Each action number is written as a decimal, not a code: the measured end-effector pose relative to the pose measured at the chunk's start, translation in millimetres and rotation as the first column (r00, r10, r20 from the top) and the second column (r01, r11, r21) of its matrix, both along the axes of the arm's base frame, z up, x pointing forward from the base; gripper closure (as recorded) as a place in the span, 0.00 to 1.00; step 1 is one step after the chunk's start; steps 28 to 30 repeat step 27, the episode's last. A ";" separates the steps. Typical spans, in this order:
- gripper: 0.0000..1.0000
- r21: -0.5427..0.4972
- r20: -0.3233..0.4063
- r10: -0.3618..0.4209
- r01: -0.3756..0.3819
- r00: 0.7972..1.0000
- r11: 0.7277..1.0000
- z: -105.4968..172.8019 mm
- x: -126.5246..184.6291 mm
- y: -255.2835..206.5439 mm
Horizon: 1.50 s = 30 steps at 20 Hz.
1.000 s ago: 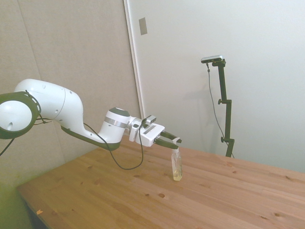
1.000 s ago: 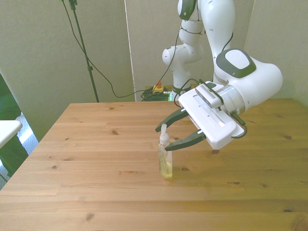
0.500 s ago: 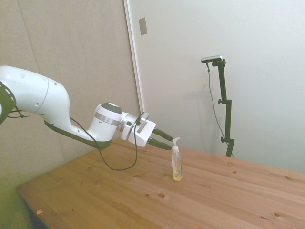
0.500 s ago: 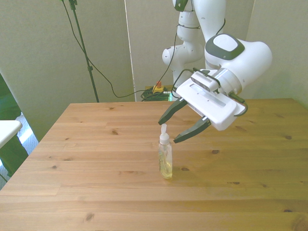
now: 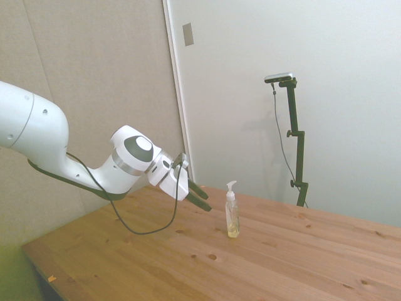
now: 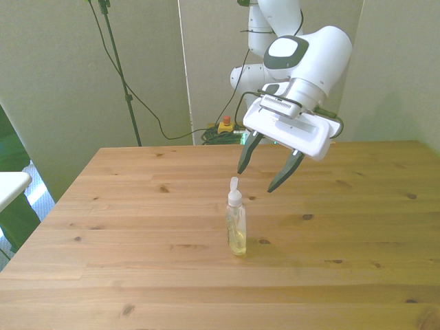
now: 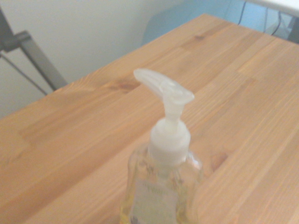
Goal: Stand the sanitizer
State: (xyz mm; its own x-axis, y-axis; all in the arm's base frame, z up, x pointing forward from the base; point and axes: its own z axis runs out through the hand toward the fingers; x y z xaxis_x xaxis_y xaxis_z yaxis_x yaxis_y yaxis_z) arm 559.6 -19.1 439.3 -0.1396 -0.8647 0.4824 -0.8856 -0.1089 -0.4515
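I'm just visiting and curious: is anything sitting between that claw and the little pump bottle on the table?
Nothing visible. The sanitizer stands upright by itself on the wooden table, and the open gripper hangs in the air above and behind it, apart from it. Only open air and bare wood lie between them.

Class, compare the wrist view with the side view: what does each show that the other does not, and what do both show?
Only the wrist view shows the sanitizer close up, with its white pump nozzle and printed label visible. Of the two, only the side view shows the arm and the open end effector, apart from the sanitizer, with a gap between them. Both show the sanitizer standing upright on the wooden table.
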 end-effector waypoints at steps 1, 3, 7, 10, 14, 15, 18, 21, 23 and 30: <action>0.00 0.015 -0.028 0.034 -0.034 0.999 0.999 0.1 -6.5 1.0; 0.00 0.038 -0.090 0.103 -0.100 0.991 0.994 -1.2 -18.6 4.4; 0.00 0.087 -0.192 0.255 -0.243 0.948 0.966 -3.0 -35.0 10.2; 0.00 0.132 -0.253 0.375 -0.352 0.892 0.927 -7.4 -45.4 8.8; 0.00 0.199 -0.298 0.528 -0.490 0.795 0.849 -9.5 -61.4 6.8; 0.00 0.217 -0.308 0.564 -0.520 0.766 0.826 -9.0 -66.7 6.1; 0.00 0.287 -0.334 0.669 -0.604 0.664 0.743 -3.1 -84.6 3.3; 0.00 0.350 -0.331 0.747 -0.660 0.576 0.664 1.8 -99.8 3.6; 0.00 0.375 -0.327 0.774 -0.677 0.542 0.633 1.8 -108.3 3.6; 0.00 0.399 -0.321 0.790 -0.682 0.522 0.613 -2.8 -121.3 7.4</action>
